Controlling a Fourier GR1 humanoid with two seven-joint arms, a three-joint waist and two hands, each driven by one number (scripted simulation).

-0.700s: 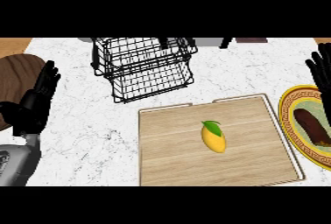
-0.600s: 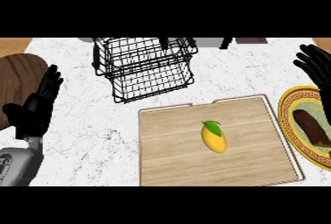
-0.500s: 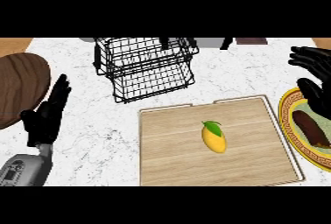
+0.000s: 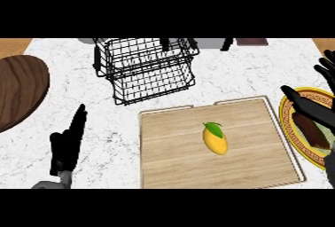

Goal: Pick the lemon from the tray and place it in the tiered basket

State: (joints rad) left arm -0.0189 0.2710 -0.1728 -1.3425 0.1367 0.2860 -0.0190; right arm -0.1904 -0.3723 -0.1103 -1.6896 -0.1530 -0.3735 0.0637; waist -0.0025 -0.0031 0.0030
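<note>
Marble counter (image 4: 248, 71): your wooden tray (image 4: 170, 170) lay in front of the wire tiered basket (image 4: 147, 71). Right hand (image 4: 313, 107) hung over a plate (image 4: 309, 156), fingers straight and spread. Left hand (image 4: 68, 142) stood edge-on left of the tray, fingers straight, pressed together. Lemon (image 4: 215, 140) lay mid-tray, untouched.

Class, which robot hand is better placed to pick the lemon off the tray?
Probably the right robot hand: it hangs open beside the tray, nearer the lemon than the left robot hand.
</note>
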